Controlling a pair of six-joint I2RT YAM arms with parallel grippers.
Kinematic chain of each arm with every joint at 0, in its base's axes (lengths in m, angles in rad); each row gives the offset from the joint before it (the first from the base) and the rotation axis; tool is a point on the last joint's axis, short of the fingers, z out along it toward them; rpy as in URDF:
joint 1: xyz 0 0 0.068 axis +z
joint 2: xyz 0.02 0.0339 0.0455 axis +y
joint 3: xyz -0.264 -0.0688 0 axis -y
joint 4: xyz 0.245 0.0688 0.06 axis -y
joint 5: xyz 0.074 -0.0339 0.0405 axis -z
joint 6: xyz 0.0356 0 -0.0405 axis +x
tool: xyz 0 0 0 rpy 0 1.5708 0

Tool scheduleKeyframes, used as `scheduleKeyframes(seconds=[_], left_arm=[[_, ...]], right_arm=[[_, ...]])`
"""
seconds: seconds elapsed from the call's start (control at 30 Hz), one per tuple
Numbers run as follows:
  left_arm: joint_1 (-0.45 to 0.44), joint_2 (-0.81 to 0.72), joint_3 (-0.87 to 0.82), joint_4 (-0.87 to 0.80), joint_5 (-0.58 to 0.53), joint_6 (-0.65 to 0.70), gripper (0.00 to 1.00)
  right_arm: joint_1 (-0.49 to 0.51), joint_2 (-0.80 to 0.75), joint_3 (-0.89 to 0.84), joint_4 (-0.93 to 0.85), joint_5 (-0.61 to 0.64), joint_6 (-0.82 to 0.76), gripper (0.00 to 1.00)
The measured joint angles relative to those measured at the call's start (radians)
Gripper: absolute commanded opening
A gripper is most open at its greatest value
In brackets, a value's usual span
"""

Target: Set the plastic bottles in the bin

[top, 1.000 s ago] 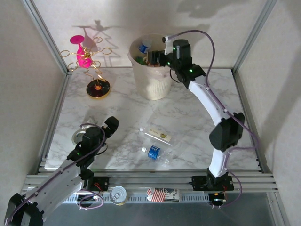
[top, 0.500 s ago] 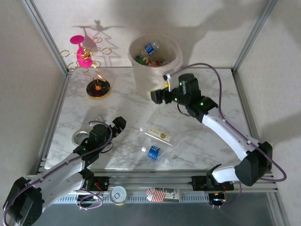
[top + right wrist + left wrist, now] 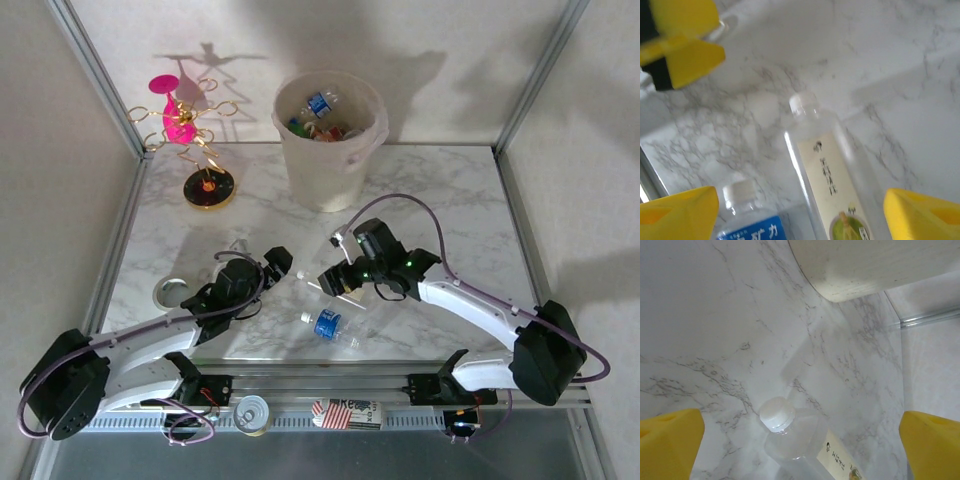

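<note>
Top external view, near to far.

1. One blue-labelled bottle (image 3: 326, 324), lying on the table (image 3: 440, 200) near the front edge.
2. One cream-labelled clear bottle (image 3: 337, 289), lying just beyond it, between my two tools.
3. My left tool (image 3: 276, 264), fingers spread by that bottle's cap, grasping nothing.
4. My right tool (image 3: 331, 281), fingers spread over the label, nothing gripped.
5. One bin (image 3: 325, 175), upright at the far edge, several bottles (image 3: 318, 105) inside.

Brightness: bright and even over the marble bench (image 3: 440, 200).
Source: above the near side, judging by the shadows.
Shadows: the wire ornament (image 3: 190, 125) casts a crisp shadow on the back wall (image 3: 450, 60).
Focus: yellow pads (image 3: 670, 440) blurred at the wrist views' edges.
Glare: clear bottle (image 3: 825, 165) pale, washed out.
</note>
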Motion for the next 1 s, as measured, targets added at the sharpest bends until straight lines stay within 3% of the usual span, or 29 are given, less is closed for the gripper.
scheduleKeyframes(seconds=[0.4,1.0], left_arm=[[-0.03,0.051,0.026,0.024,-0.028,-0.051,1.0],[-0.05,0.117,0.07,0.046,-0.027,-0.055,1.0]], right_arm=[[0.014,0.008,-0.08,-0.016,0.127,0.029,0.93],[0.018,0.215,-0.061,-0.001,0.203,0.0,0.9]])
